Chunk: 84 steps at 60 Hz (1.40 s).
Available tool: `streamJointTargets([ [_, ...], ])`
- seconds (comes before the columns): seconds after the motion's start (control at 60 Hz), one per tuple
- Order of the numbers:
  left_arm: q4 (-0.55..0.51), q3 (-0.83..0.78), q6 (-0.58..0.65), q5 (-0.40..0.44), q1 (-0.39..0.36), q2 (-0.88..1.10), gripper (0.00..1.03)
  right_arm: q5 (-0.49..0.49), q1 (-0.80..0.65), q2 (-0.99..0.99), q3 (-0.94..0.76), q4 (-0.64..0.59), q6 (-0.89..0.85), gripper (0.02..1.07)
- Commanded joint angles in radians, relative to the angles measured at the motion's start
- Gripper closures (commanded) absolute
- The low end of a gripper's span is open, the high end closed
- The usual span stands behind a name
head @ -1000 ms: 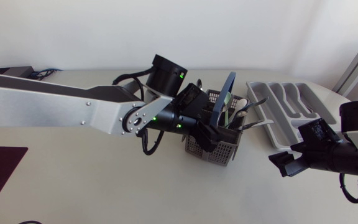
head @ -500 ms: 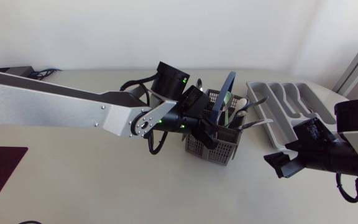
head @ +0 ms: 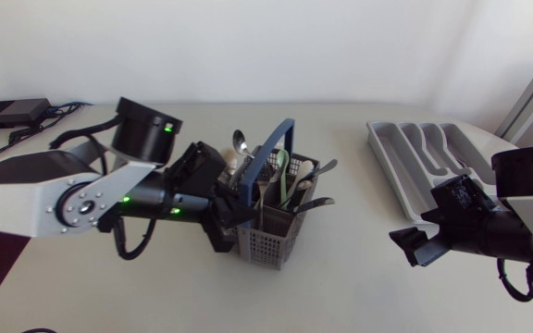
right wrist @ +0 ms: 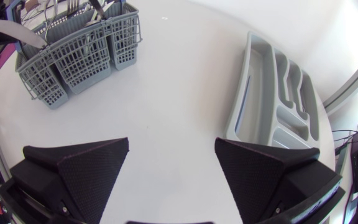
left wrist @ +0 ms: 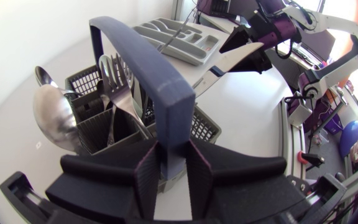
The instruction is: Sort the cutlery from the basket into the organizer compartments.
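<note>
Cutlery (head: 290, 180) stands in the basket (head: 271, 242) on the tabletop (head: 340, 287), well apart from the organizer (head: 424, 157). It looks stiff, slick and light, probably best pinched on a protruding stem. The left hand (left wrist: 171, 171) is clenched on the basket's handle (left wrist: 145, 74); the right hand (right wrist: 172, 146) hangs released. Basket walls hide the lower ends, and the crowded pieces are hard to sort.

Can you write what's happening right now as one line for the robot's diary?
left gripper: shut on basket handle | right gripper: open, above table | cutlery: in basket | organizer: near right gripper
</note>
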Motion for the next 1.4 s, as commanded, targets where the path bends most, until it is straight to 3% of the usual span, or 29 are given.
streamJointTargets([
  [0.0, -0.021, -0.059, 0.032, 0.031, 0.033, -0.087, 0.99, 0.015, 0.035, -0.011, 0.013, -0.016, 0.031, 0.07],
  [0.05, -0.031, -0.079, 0.047, 0.031, 0.044, -0.109, 0.86, 0.02, 0.065, -0.006, 0.018, -0.008, 0.035, 0.07],
  [0.1, -0.041, -0.094, 0.049, 0.031, 0.059, -0.118, 0.64, 0.04, 0.105, 0.014, 0.029, 0.001, 0.046, 0.07],
  [0.183, -0.059, -0.108, 0.064, 0.031, 0.062, -0.135, 0.36, 0.049, 0.148, 0.06, 0.06, 0.024, 0.054, 0.07],
  [0.233, -0.067, -0.125, 0.076, 0.031, 0.062, -0.161, 0.25, 0.051, 0.159, 0.102, 0.086, 0.033, 0.06, 0.08],
  [0.35, -0.071, -0.163, 0.089, 0.029, 0.07, -0.248, 0.17, 0.051, 0.177, 0.214, 0.158, 0.064, 0.075, 0.08],
  [0.467, -0.173, -0.165, 0.136, 0.026, 0.111, -0.313, 0.16, 0.047, 0.187, 0.362, 0.257, 0.092, 0.101, 0.11],
  [0.567, -0.225, -0.197, 0.187, 0.026, 0.145, -0.391, 0.18, 0.021, 0.188, 0.464, 0.342, 0.093, 0.121, 0.17],
  [0.633, -0.248, -0.229, 0.21, 0.025, 0.16, -0.443, 0.27, 0.0, 0.19, 0.524, 0.391, 0.093, 0.141, 0.25],
  [0.733, -0.257, -0.292, 0.243, 0.022, 0.174, -0.503, 0.47, -0.032, 0.194, 0.596, 0.443, 0.125, 0.169, 0.43],
  [0.817, -0.255, -0.326, 0.273, 0.022, 0.185, -0.503, 0.5, -0.058, 0.196, 0.658, 0.492, 0.147, 0.196, 0.64],
  [0.883, -0.24, -0.343, 0.296, 0.023, 0.186, -0.488, 0.6, -0.092, 0.193, 0.708, 0.537, 0.147, 0.219, 0.79],
  [1.1, -0.11, -0.381, 0.317, 0.025, 0.179, -0.386, 1.0, -0.183, 0.185, 0.807, 0.664, 0.132, 0.29, 0.9],
  [1.383, 0.128, -0.367, 0.313, 0.025, 0.18, -0.136, 1.0, -0.285, 0.211, 0.932, 0.808, 0.079, 0.344, 0.91],
])
